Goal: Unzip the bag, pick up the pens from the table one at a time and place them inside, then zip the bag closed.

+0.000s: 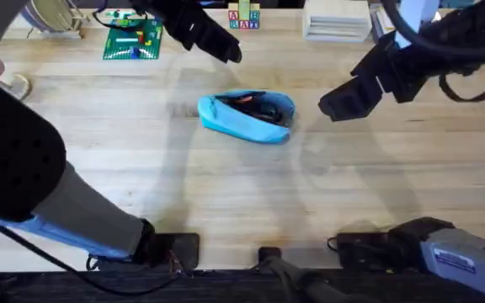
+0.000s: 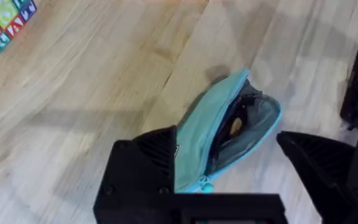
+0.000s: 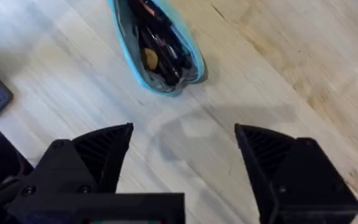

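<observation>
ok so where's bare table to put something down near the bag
The widest bare stretch of table lies between the bag and the arm bases. The strip left of the bag is also free. It is crowded beyond the bag, where the left hand hangs, and to its right, where the open right hand hovers. Toy blocks line the far edge.

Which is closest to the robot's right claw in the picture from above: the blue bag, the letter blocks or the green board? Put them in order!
From the right gripper in the overhead view:
1. The blue bag, lying open on the middle of the table, on the gripper's left.
2. The letter blocks, at the table's far edge.
3. The green board, far off at the far left.
</observation>
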{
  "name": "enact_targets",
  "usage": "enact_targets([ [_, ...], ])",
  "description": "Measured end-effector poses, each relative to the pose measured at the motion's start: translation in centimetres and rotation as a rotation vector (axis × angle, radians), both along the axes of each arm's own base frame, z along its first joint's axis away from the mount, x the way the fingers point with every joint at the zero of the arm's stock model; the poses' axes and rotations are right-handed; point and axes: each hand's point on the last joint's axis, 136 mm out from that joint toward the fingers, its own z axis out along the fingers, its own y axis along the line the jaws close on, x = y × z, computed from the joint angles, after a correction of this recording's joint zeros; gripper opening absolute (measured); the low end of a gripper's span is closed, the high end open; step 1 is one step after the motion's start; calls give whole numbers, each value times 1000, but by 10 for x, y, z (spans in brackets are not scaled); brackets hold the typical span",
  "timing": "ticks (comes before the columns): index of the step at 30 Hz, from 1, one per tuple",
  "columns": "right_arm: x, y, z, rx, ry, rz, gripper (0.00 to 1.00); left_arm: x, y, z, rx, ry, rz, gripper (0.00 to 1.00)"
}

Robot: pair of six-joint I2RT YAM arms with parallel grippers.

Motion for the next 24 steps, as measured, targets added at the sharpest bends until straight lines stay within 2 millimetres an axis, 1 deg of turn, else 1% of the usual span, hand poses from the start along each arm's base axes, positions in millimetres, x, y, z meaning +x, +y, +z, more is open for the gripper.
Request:
enact_targets([
  [5,0,0,0,0,0,0,998,4,4,11,29,-55,-1,995],
  [10,0,0,0,0,0,0,998,1,12,23,85,-109,17,995],
  [16,0,0,0,0,-1,0,998,-2,27,38,166,-150,104,996],
  [24,7,4,5,19,-36,5,998,-2,47,38,256,-99,258,996],
])
